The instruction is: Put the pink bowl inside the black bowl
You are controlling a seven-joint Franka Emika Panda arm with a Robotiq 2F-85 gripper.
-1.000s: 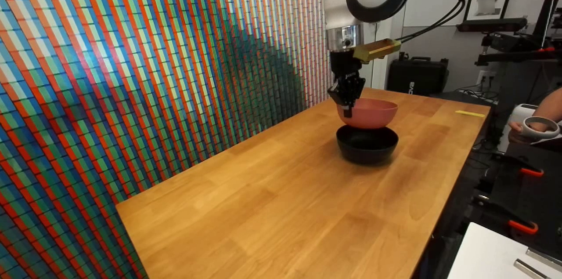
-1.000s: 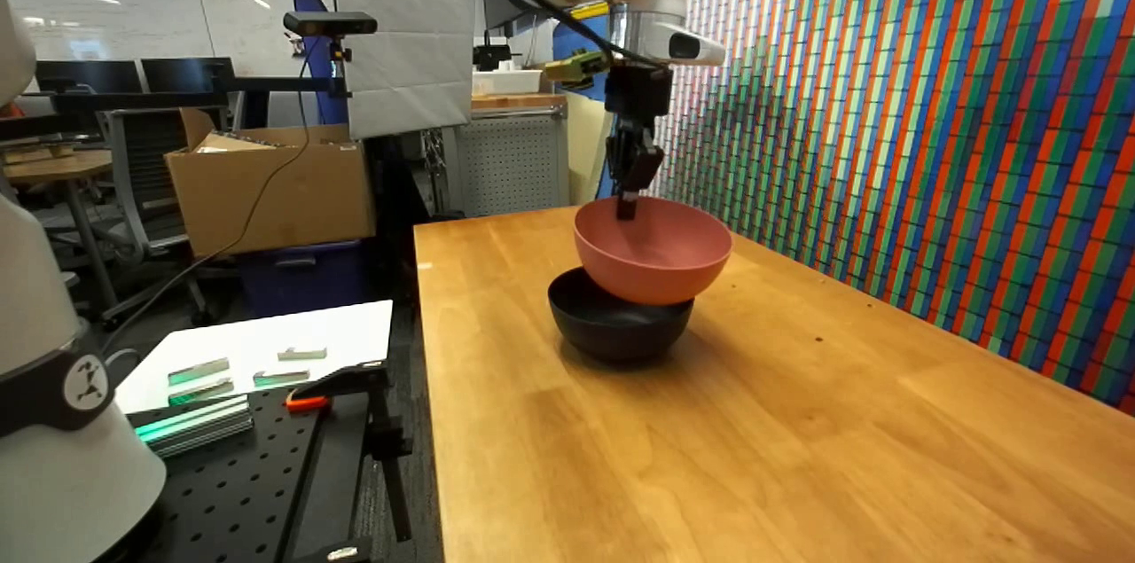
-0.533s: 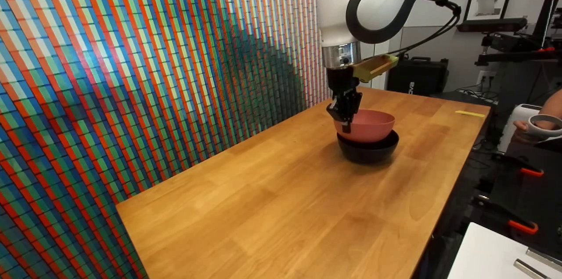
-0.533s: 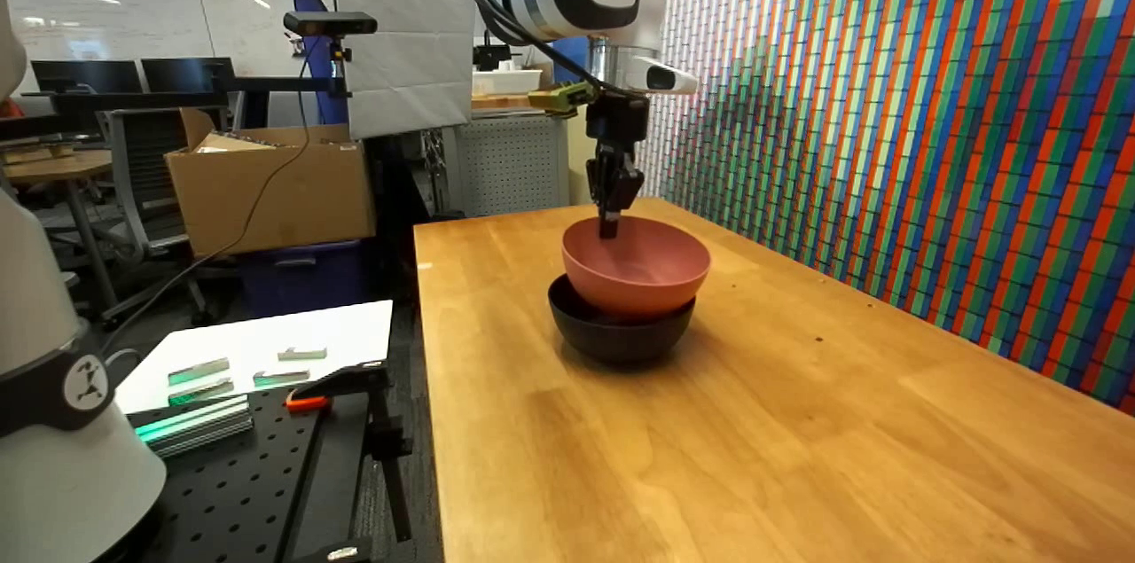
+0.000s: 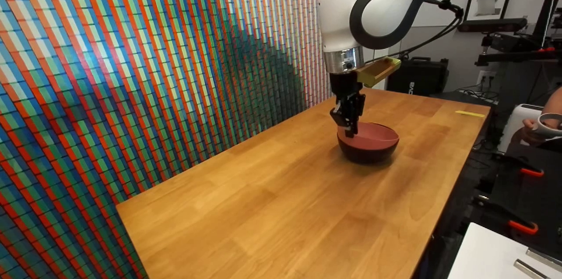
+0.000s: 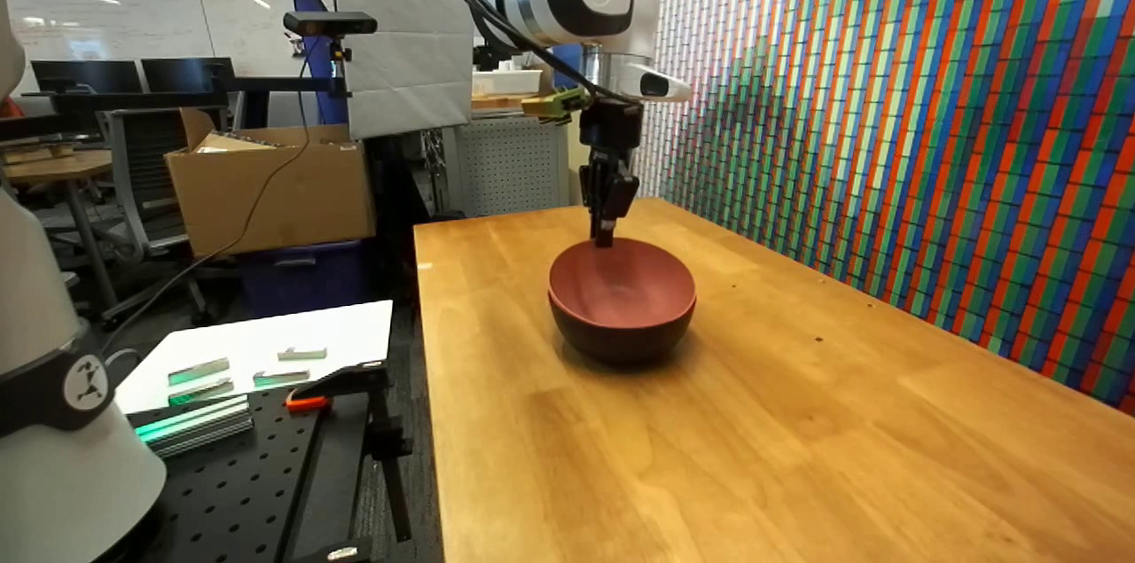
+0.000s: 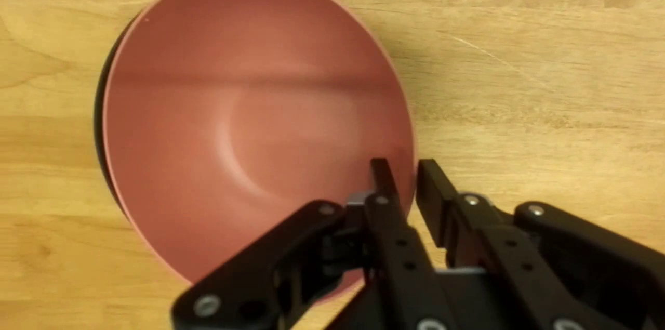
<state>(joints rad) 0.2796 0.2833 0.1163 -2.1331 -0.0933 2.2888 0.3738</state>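
Note:
The pink bowl [image 5: 373, 139] sits nested inside the black bowl [image 5: 369, 155] on the wooden table; both exterior views show this, with the pink bowl [image 6: 622, 284] nearly level with the black bowl's rim [image 6: 625, 345]. In the wrist view the pink bowl [image 7: 270, 111] fills the left half, and only a thin dark edge of the black bowl [image 7: 99, 111] shows at its left. My gripper [image 7: 403, 161] is slightly open around the pink rim, one finger inside and one outside, with a gap between them. The gripper [image 5: 351, 133] is at the bowls' near-wall side, also in an exterior view [image 6: 605, 237].
A tiled colourful wall [image 5: 175, 72] runs along one long side of the wooden table [image 5: 263, 200]. A yellow strip [image 5: 470, 113] lies at the table's far end. A person's hand with a VR controller [image 5: 549, 126] is beyond the table edge. A white board [image 6: 266, 341] stands beside the table.
The pink bowl has come down from above the black bowl and now rests inside it. My gripper moved down with it, and its fingers now stand apart from the rim.

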